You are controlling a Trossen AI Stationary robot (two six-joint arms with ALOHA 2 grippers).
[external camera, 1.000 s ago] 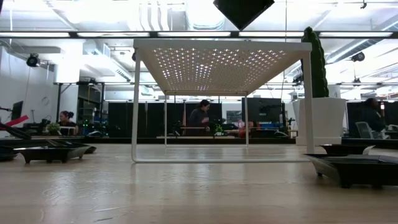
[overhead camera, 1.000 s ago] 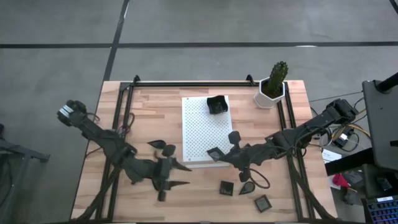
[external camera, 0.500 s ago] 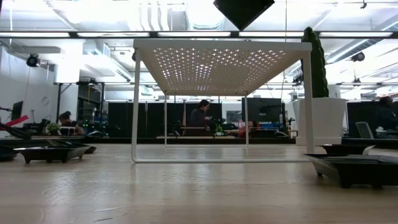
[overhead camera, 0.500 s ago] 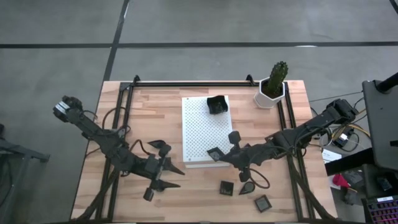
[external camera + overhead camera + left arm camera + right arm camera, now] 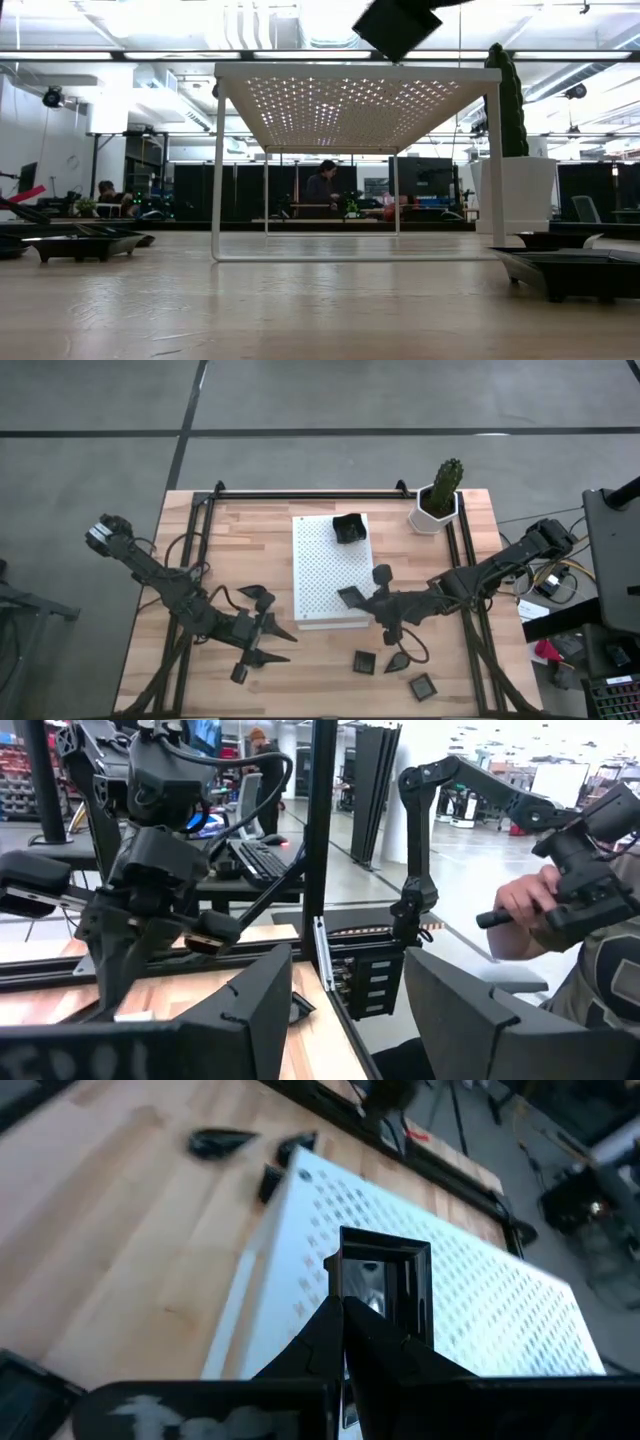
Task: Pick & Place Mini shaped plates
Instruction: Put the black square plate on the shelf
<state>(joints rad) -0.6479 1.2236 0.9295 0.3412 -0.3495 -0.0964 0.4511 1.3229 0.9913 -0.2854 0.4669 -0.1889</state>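
Observation:
My right gripper (image 5: 363, 601) is shut on a small dark square plate (image 5: 350, 597) over the near right corner of the white perforated board (image 5: 325, 565). In the low view this plate (image 5: 395, 25) hangs tilted above the board. Another dark plate (image 5: 348, 528) lies on the board's far end. Three plates (image 5: 363, 662) (image 5: 397, 660) (image 5: 423, 686) lie flat on the table near the right arm, and two leaf-shaped ones (image 5: 252, 592) (image 5: 270, 602) lie left of the board. My left gripper (image 5: 272, 643) is open near the table's near edge and touches nothing. My right gripper pinches the square plate by the rim of one side (image 5: 352, 1302) between its two fingers. The fingers come from the table's right, slanting down. The plate is lifted clear above the board and sits tilted in the hold.
A white hexagonal pot with a cactus (image 5: 437, 500) stands at the table's far right corner. Black frame rails (image 5: 200, 540) run along the table's left, right and far sides. A person's hand (image 5: 520, 905) shows beyond the table in the left wrist view.
My right gripper has carried the square plate a little toward the far edge, farther over the board's corner, and the plate has tipped. My left gripper has drawn back toward the near left, staying open.

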